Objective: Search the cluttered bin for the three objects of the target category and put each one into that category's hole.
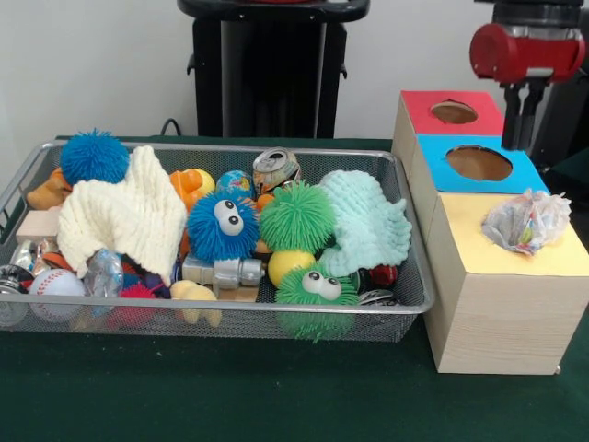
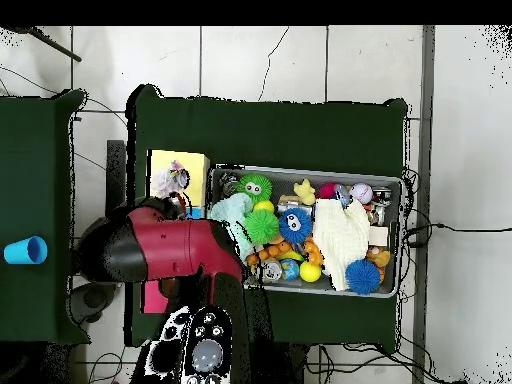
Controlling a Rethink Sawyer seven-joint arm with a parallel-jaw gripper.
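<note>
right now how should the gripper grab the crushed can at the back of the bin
Come straight down on the crushed can, closing across its narrow dented sides. It leans against the bin's rear wall, clear on top, with toys crowding its front.

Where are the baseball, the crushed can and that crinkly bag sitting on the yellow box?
baseball (image 1: 55, 282), front view, on its white face with the red stitching.
crushed can (image 1: 275, 168), front view, on its dented silver top.
crinkly bag (image 1: 526, 221), front view, on its crumpled middle, over the yellow box's hole.
</note>
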